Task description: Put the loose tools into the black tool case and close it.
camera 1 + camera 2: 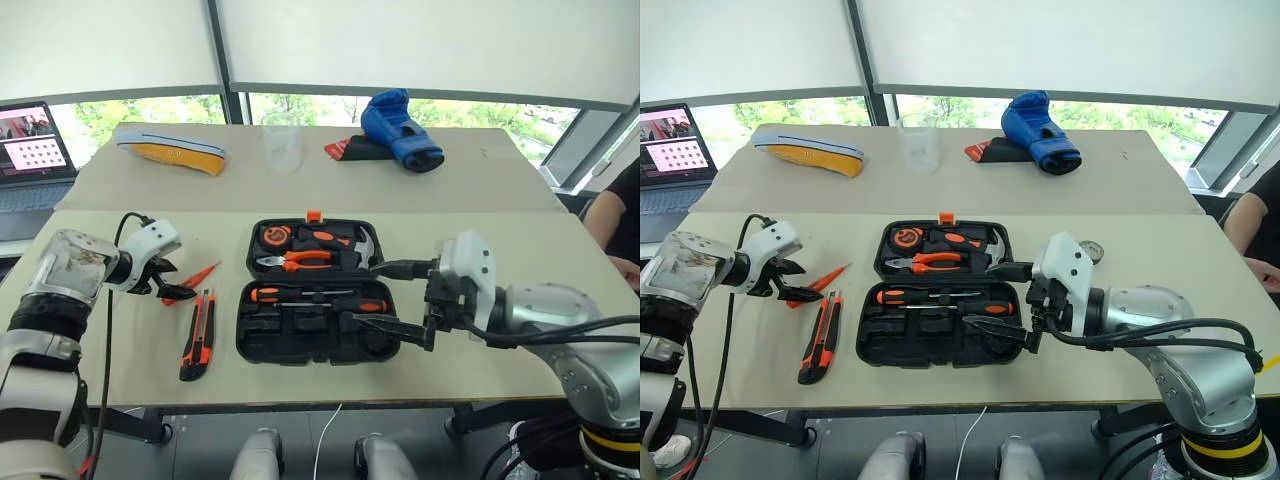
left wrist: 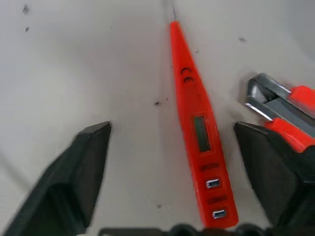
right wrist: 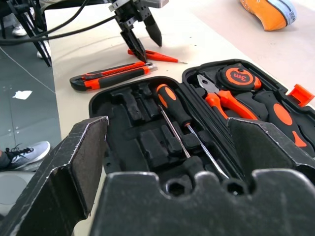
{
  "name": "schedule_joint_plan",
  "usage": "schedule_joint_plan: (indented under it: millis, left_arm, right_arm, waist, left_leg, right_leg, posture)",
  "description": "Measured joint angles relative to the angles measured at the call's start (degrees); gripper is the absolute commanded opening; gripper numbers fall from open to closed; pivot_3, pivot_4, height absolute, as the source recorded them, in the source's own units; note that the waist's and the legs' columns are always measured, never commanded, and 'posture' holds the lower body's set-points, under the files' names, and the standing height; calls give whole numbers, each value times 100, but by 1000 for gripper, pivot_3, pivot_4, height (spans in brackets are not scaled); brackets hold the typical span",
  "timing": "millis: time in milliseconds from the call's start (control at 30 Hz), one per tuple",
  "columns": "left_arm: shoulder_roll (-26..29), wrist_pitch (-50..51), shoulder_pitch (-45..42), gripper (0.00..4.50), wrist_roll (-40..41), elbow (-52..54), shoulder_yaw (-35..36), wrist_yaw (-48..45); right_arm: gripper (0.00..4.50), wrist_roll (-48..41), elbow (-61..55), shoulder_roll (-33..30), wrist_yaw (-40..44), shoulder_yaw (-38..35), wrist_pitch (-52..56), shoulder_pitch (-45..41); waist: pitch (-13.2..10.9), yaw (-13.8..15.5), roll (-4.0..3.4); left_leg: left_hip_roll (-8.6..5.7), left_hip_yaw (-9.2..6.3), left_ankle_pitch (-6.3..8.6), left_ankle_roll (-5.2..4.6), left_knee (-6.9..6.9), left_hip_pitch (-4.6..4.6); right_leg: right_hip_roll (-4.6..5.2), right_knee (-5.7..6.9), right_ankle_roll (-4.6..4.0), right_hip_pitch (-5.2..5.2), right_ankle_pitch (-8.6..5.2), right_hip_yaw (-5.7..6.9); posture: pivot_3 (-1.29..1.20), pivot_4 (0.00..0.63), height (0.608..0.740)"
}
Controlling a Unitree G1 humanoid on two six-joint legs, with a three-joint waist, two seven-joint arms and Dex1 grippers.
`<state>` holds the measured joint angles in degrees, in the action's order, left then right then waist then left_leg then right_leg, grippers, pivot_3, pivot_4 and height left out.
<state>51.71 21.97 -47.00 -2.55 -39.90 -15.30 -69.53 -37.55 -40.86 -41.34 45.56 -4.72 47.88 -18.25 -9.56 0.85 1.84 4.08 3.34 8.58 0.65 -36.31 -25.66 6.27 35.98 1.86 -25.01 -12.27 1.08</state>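
The black tool case point(image 1: 248, 335) lies open in the middle of the table, orange latch on its far edge. Two orange-and-black screwdrivers point(image 1: 312, 296) rest in its near half. Left of the case lie the slim orange tester screwdriver point(image 2: 196, 123) and the orange-and-black utility knife point(image 1: 198, 335). My left gripper point(image 1: 172, 283) hangs open just over the tester, one finger on each side of it, not touching. My right gripper point(image 1: 388, 298) hovers open at the right end of the case, empty.
Pliers point(image 1: 295, 261), a hammer and a tape measure point(image 1: 273, 236) sit in the case's far half. On the table behind are a blue boxing glove point(image 1: 400, 125), a clear cup point(image 1: 282, 140) and an orange-yellow object point(image 1: 170, 150). A laptop point(image 1: 35, 150) stands far left. A person's arm point(image 1: 618, 215) shows at the right edge.
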Motion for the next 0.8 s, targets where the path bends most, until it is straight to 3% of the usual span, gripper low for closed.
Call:
schedule_joint_plan:
  millis: [267,400,500,567,667,800]
  left_arm:
    - [-208,-604,-151,433,-44,-690,106,-49]
    - [-236,-1062,-334,433,166,-816,414,-342]
    - [-179,-1170,-645,433,676,-139,690,-1233]
    - [-153,-1080,-737,433,838,403,718,-1618]
    - [-360,-793,-642,433,913,1492,358,-2067]
    - [-785,-483,-310,433,826,2171,-231,-2135]
  right_arm:
    - [4500,-423,-75,-253,-70,-342,42,137]
    - [4500,-894,-163,-567,50,-658,131,361]
    - [4500,-1160,-258,-794,167,-823,156,525]
    - [4500,-1224,-267,-874,177,-835,154,597]
    - [4500,-1208,-274,-920,129,-833,120,649]
    - [4500,-1223,-327,-915,-69,-827,108,646]
  waist:
    - [-1,-26,0]
    - [-14,-11,23]
    - [-20,43,33]
    - [-19,38,32]
    - [-19,31,32]
    - [-22,34,37]
  left_leg:
    - [1,-12,31,51,4,44]
    - [1,-13,30,50,-5,25]
    - [1,-16,24,46,-35,-25]
    - [-4,-10,-7,-6,-53,-41]
    - [-23,-6,0,-14,-53,-56]
    - [-20,-13,3,-17,-53,-67]
  right_leg:
    - [2,-1,-11,25,23,5]
    - [1,-1,-11,19,41,5]
    - [1,-4,-9,2,43,6]
    - [1,-9,3,-1,33,-14]
    - [3,-16,16,-1,40,-38]
    - [-6,-12,42,-11,42,-35]
  posture:
    - [0,150,740]
    - [0,150,740]
    - [0,150,740]
    - [0,150,740]
    - [0,150,740]
    - [0,150,740]
